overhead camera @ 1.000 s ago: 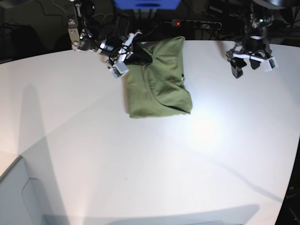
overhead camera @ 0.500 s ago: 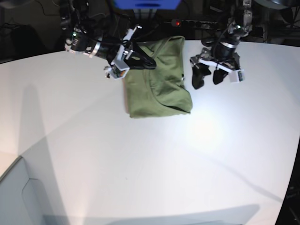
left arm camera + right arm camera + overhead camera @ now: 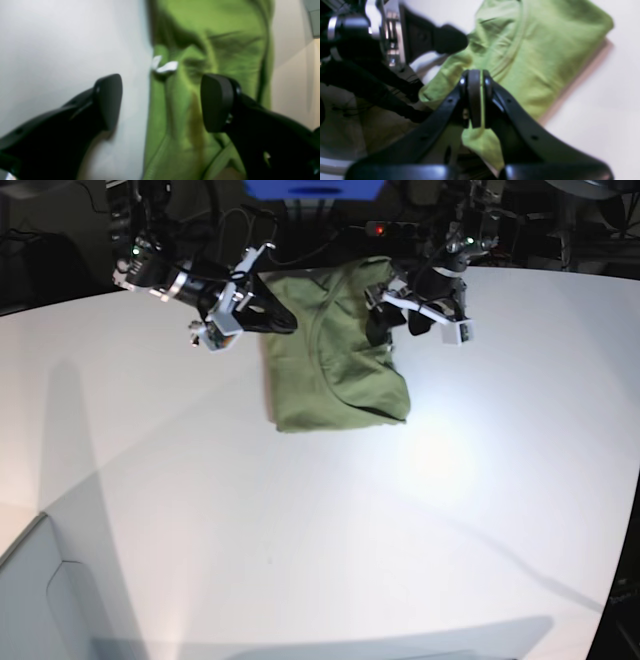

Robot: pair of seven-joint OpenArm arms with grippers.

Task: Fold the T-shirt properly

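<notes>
Olive T-shirt [image 3: 335, 350] blurred up close, left fingers [image 3: 215, 102] spread, right fingers [image 3: 475, 100] clenched, empty.

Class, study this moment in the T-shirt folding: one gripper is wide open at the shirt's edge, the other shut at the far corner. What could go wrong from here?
1. The left gripper straddles the T-shirt edge, one finger over bare table; closing could pinch only the top layer or miss.
2. The right gripper is shut over the far corner; whether it holds cloth is unclear, so lifting may undo the fold.
3. The small white tag could snag.
</notes>
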